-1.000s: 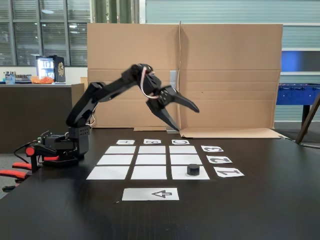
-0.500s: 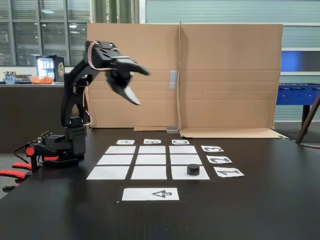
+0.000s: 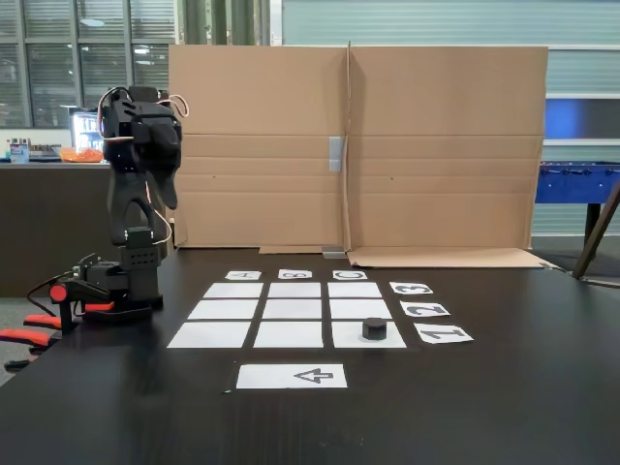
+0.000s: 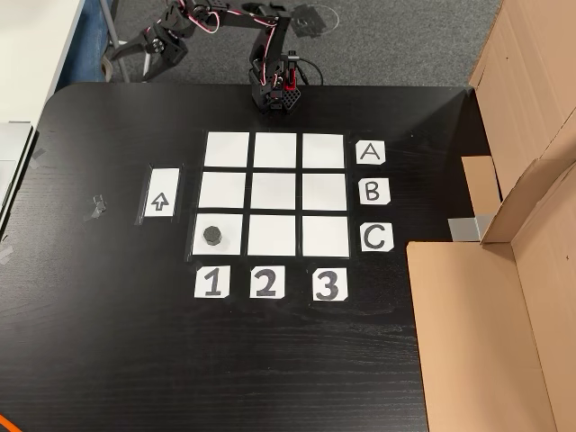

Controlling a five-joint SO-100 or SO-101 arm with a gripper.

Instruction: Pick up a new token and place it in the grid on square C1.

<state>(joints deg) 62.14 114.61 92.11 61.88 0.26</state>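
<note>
Arm folded upright over its base, clear of the grid.
Gripper points down; it is wide open. The token sits on square C1.

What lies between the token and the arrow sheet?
Only bare black table: in the other view the token sits in square C1, the arrow sheet beside the grid.

One token, nine grid squares, six labels, one arrow sheet
</note>
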